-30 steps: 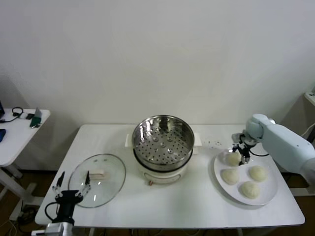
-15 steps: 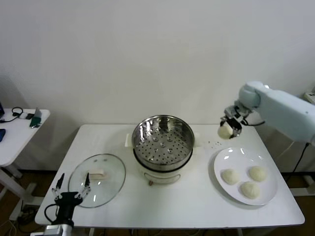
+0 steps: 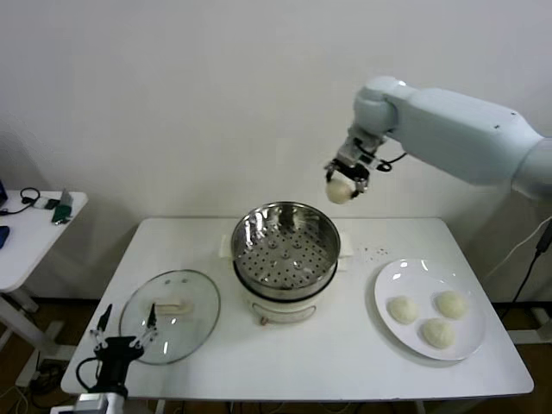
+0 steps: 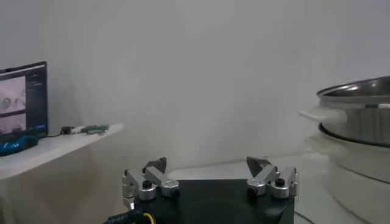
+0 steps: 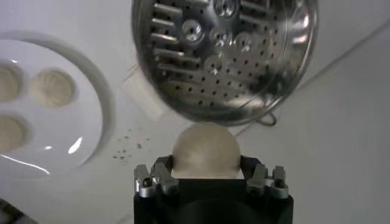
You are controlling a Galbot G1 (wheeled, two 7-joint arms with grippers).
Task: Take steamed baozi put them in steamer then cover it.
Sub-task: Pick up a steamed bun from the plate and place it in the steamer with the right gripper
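Observation:
My right gripper [image 3: 344,179] hangs high above the back right rim of the steamer [image 3: 285,246], shut on one round cream baozi [image 3: 340,191]. The right wrist view shows that baozi [image 5: 205,151] squeezed between both fingers, with the empty perforated steamer [image 5: 225,55] below and ahead. Three more baozi [image 3: 402,310] lie on the white plate [image 3: 405,278] at the right. The glass cover [image 3: 171,315] with its cream handle lies flat on the table at the front left. My left gripper [image 3: 127,332] stays open and low beside the cover, holding nothing.
The steamer sits on a white pot base [image 3: 285,304] at the table's middle. Dark specks [image 3: 373,252] dot the table behind the plate. A small side table [image 3: 34,226] with a cable and gadgets stands off to the left; a screen [image 4: 23,97] sits on it.
My right gripper has lifted one baozi off the plate and carried it up and left, to above the steamer's rim. The left arm has not moved.

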